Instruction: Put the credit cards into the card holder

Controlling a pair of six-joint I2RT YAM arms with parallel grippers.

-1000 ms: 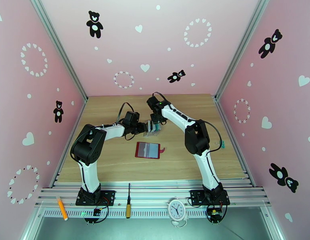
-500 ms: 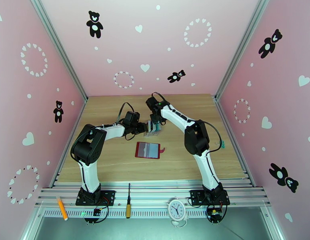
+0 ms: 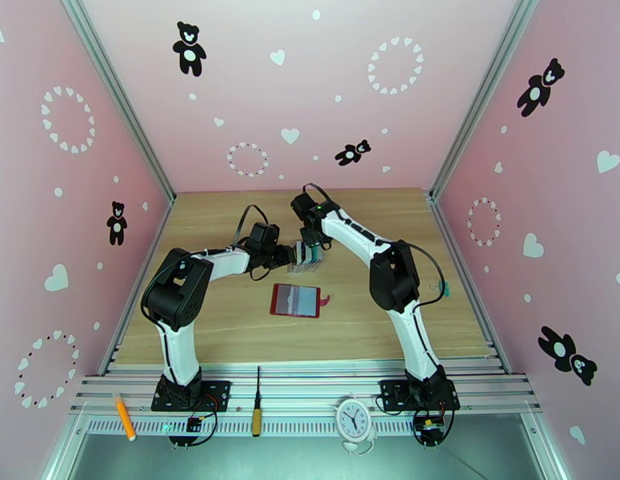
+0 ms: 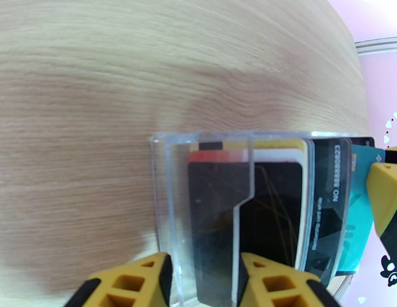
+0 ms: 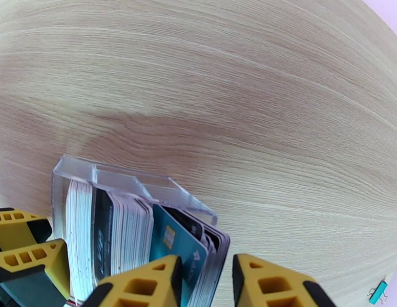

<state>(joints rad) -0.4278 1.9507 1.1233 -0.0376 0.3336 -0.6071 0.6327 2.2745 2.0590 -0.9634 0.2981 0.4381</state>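
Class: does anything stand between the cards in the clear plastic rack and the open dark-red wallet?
Nothing visible: only bare wooden table lies between the clear plastic rack and the open dark-red folding wallet.

From above, the clear rack near the tabletop's middle is too small to tell its contents apart. At the left wrist, the rack's lower end and the left gripper run off the bottom edge, and a yellow finger half hides the teal card. At the right wrist, the credit cards are cut off below — whether the right gripper touches them cannot be told.
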